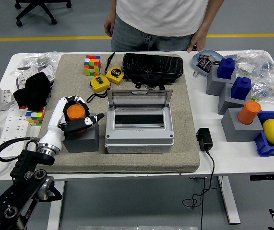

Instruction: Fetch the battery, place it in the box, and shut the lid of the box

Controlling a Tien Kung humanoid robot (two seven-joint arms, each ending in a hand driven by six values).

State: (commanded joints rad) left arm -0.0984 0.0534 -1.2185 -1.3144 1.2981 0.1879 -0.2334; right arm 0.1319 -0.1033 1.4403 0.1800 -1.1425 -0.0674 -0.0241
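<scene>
Here, the left hand is wrapped around the orange battery, fingers curled across its front and side, so it is grasping the cylinder. The battery is at the top of a grey block that stands on the tan mat, just left of the grey box; whether it still touches the block's top I cannot tell. The left arm comes up from the lower left corner, white forearm angled toward the block.

The box sits mid-mat with its clear lid raised and leaning back, the dark slot in the top face exposed. Behind it lies a black pouch. Two yellow tape measures rest near the box's rear left corner, a colour cube just beyond them.

On the counter, right side: grey stands bearing two blue caps and a second orange cylinder, a lemon in a blue bin, a black adapter with its cord hanging over the near edge. Left side: a black cloth, a power strip, a second colour cube.

A person stands at the far edge, one hand resting on the counter rim. Right arm not seen, save for the tip of its hand at the lower right corner.
</scene>
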